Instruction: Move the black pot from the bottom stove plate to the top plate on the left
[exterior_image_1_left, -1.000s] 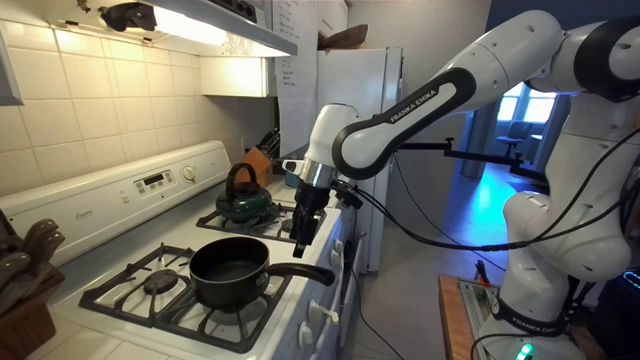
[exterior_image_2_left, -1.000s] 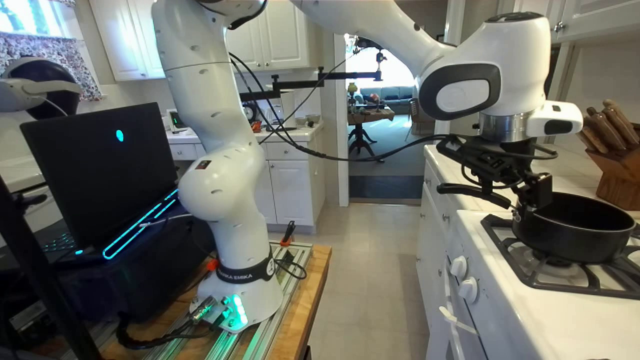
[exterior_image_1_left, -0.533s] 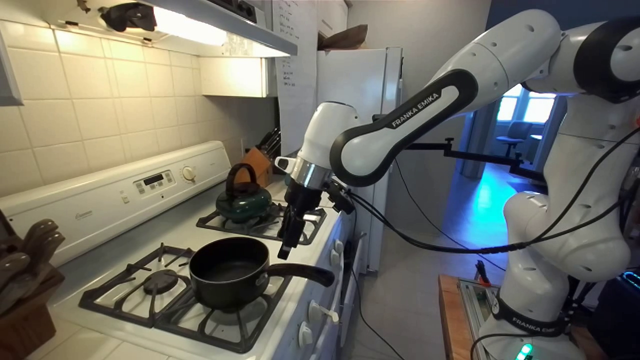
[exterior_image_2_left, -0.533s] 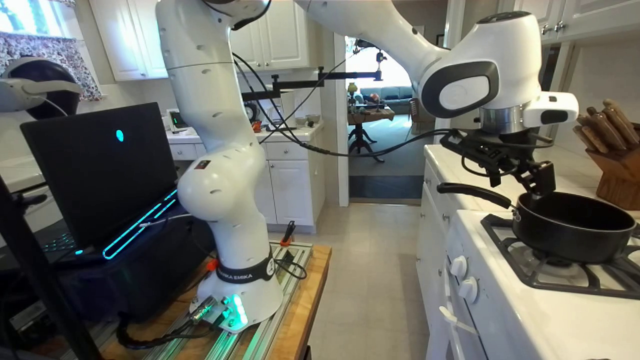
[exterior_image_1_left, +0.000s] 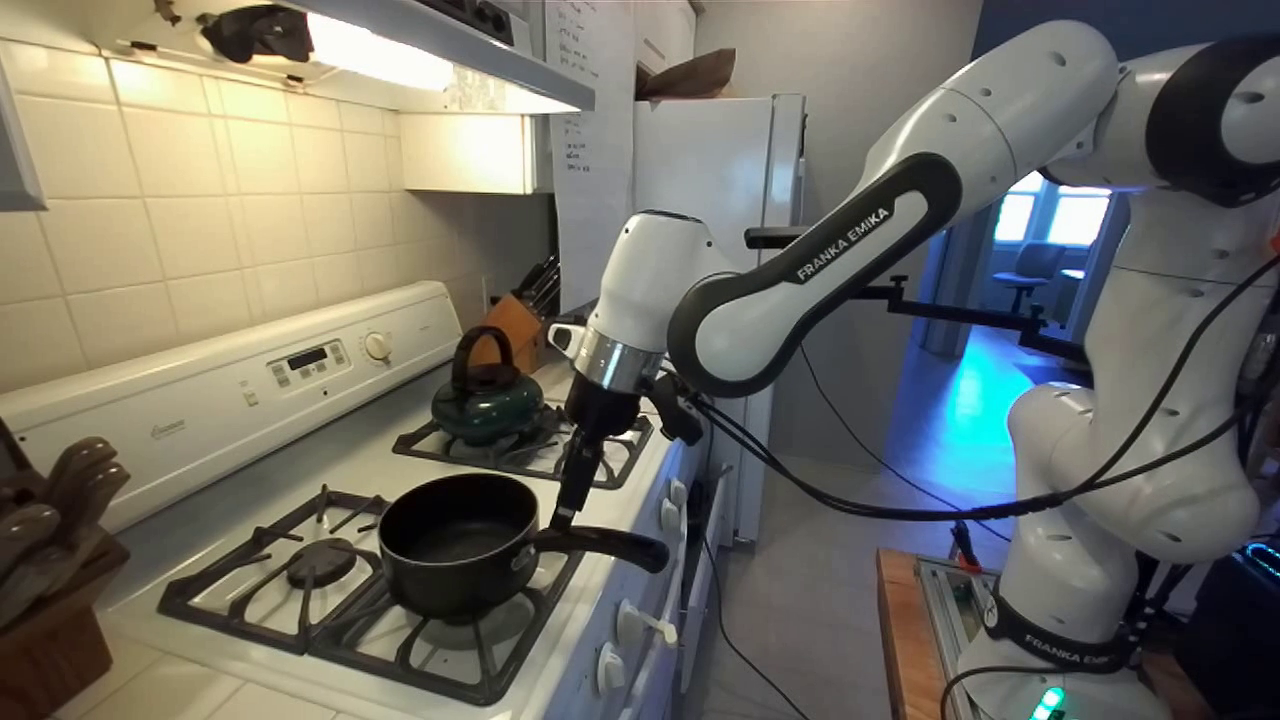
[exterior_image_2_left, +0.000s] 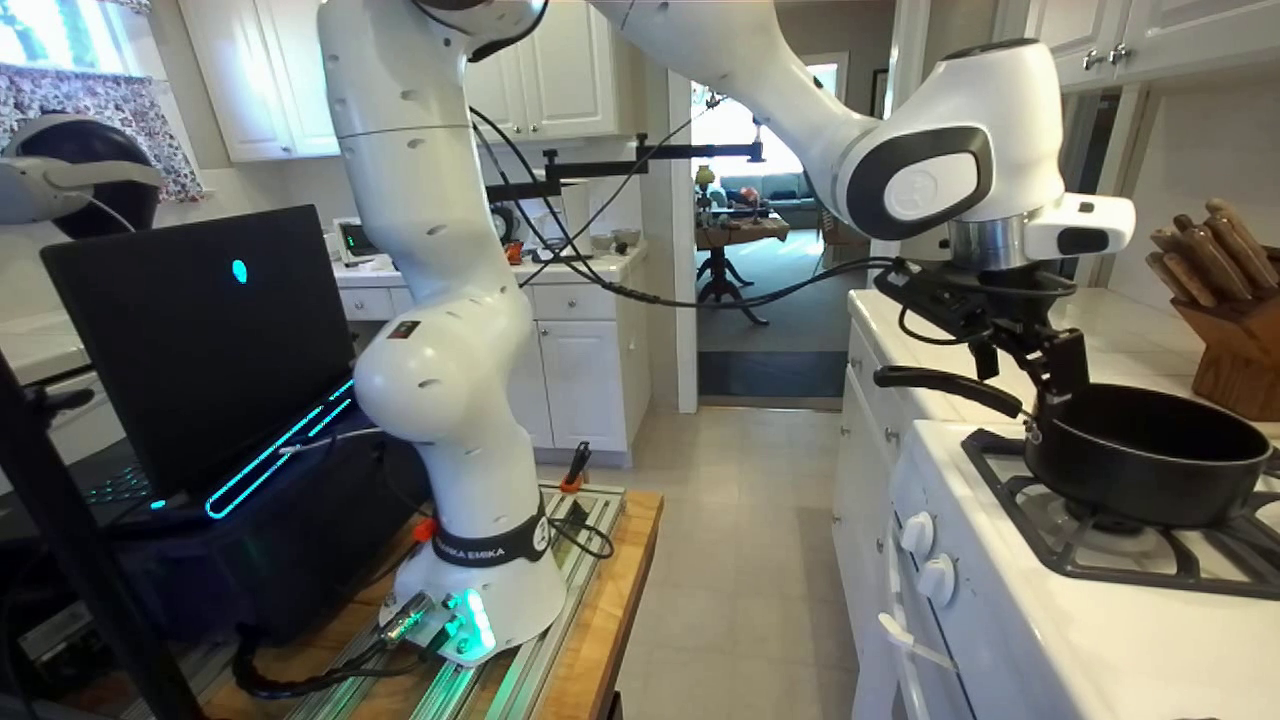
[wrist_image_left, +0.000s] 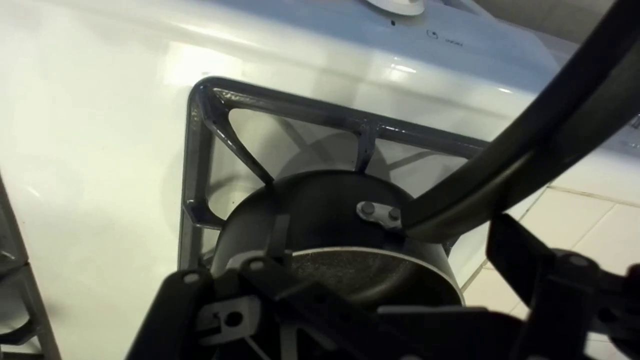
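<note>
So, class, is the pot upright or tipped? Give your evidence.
Upright: in both exterior views the pot sits level on the grate, its mouth facing up.

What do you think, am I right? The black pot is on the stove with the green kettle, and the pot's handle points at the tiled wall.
Not quite: an exterior view shows the handle pointing away from the tiled wall, toward the front knobs. The black pot is on the stove with the green kettle, as you said.
</note>
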